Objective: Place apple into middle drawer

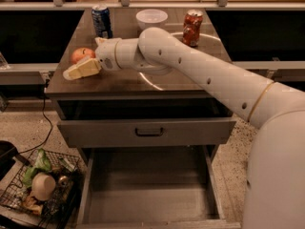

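Observation:
The apple (81, 54), red-orange, sits on the left part of the brown cabinet top (190, 75). My gripper (84, 57) is at the apple, open. Its near cream finger (82, 69) lies just in front of the apple and its far finger (100, 41) is behind and to the right. The apple is not lifted. The middle drawer (147, 194) is pulled out low at the front, a grey box with a bare floor, well below the apple.
A blue can (101, 20), a white bowl (151, 18) and a red-orange soda can (192, 27) stand at the back of the top. A shut drawer front with a dark handle (149, 131) is above the open drawer. A wire basket of clutter (38, 187) stands on the floor to the left.

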`<state>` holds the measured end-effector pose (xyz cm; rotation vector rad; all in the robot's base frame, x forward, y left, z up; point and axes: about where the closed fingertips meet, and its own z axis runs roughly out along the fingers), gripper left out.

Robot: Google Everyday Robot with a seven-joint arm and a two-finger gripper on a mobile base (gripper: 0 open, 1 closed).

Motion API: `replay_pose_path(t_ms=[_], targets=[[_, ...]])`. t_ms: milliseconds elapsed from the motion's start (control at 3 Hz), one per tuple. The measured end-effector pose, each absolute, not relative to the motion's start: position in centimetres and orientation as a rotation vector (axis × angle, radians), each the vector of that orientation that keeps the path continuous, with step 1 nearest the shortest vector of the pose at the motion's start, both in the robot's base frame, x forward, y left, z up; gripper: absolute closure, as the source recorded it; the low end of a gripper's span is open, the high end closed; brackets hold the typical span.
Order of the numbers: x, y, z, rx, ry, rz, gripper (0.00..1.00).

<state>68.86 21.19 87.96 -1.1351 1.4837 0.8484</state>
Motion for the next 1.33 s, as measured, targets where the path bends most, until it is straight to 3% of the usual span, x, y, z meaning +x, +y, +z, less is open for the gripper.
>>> replay_pose_path(t_ms=[333, 1000, 1333], targets=[[68.4, 23.7, 87.1, -1.156, 1.451, 0.918, 0.16], [68.2, 24.4, 87.0, -1.164, 1.446, 0.931, 0.63], [68.0, 24.8, 86.9, -1.168, 1.444, 0.936, 0.94]])
